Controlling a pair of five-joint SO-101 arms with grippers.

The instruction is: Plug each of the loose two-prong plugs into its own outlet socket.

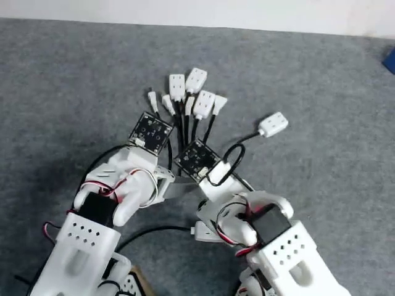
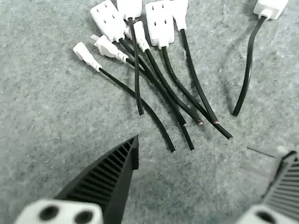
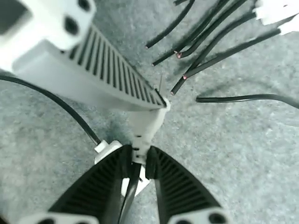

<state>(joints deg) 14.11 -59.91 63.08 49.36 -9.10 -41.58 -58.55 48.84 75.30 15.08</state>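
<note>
Right gripper [image 3: 139,157]: jaws closed on 1 white two-prong plug [image 3: 148,122], low over the carpet [image 3: 243,154], apart from the outlet sockets [image 1: 203,103]. Left gripper [image 2: 212,149]: spread open, empty. Risk: the trailing black cable [image 3: 70,113] may drag and twist the plug off-line.

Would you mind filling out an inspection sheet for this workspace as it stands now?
Surface: grey mat, carpet-like.
Job's things: bunch of white outlets and plugs lying together; lone outlet apart from it; one plug in the right gripper.
Clutter: blue object at the mat's edge.
Grippers: left gripper open, short of the cord ends; right gripper shut on the plug.
Cables: black cords fanned and crossing; the lone outlet's cord loops back toward an arm.
Surroundings: pale strip beyond the mat.
</note>
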